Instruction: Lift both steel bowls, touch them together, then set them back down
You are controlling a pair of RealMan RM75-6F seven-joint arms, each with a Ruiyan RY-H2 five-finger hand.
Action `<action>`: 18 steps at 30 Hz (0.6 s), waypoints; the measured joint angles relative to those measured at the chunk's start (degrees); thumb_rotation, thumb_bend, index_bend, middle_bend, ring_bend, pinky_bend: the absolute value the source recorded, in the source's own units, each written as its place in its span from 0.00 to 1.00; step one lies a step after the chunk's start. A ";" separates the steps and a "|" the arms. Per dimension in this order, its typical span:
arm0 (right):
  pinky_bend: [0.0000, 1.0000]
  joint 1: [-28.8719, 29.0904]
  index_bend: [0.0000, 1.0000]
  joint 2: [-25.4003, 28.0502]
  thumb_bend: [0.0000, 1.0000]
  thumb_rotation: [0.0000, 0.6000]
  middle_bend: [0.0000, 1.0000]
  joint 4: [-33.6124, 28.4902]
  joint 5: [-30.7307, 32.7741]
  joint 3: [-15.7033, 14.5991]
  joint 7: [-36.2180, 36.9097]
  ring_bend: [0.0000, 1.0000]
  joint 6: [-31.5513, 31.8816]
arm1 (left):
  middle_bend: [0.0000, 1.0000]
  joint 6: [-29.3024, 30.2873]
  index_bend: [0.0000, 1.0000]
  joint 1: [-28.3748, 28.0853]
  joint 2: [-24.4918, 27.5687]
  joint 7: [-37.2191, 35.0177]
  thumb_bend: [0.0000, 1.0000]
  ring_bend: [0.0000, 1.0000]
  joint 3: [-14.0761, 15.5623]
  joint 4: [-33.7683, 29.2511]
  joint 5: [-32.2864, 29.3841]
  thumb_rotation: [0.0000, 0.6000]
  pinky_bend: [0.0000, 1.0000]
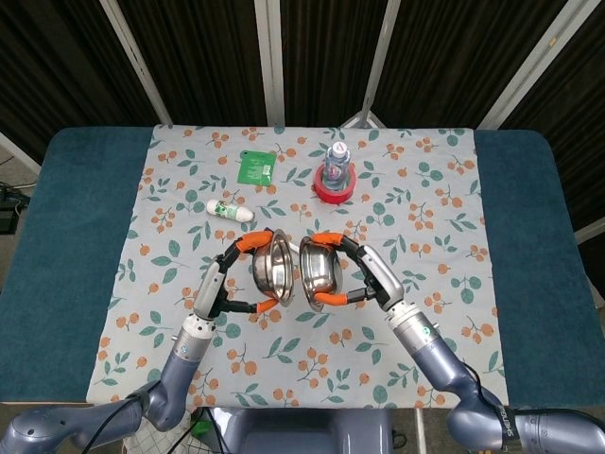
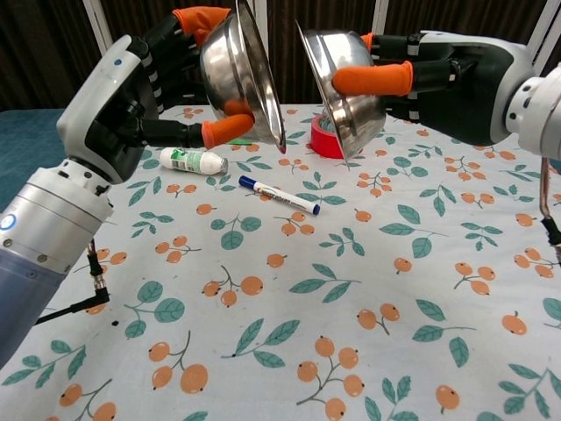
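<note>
Two steel bowls are held up in the air above the patterned cloth, tipped on edge with their rims facing each other and a small gap between them. My left hand (image 1: 219,284) (image 2: 145,83) grips the left bowl (image 1: 268,267) (image 2: 237,61) with orange-tipped fingers around its back and rim. My right hand (image 1: 364,272) (image 2: 438,74) grips the right bowl (image 1: 317,271) (image 2: 337,83) the same way. In the chest view the rims stand apart near the top middle.
On the cloth lie a blue-capped marker (image 2: 279,195), a white tube (image 1: 230,210) (image 2: 195,161), a green packet (image 1: 255,168), and a red tape roll (image 1: 334,187) (image 2: 326,136) with a small bottle (image 1: 336,163) standing in it. Dark blue table (image 1: 66,246) borders the cloth.
</note>
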 measured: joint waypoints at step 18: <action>0.02 0.77 0.43 -1.15 0.07 1.00 0.27 -3.13 -1.15 -1.07 -2.65 0.40 -2.34 | 0.22 -0.79 0.36 -1.60 -4.64 1.71 0.04 0.20 0.73 4.27 0.54 1.00 0.39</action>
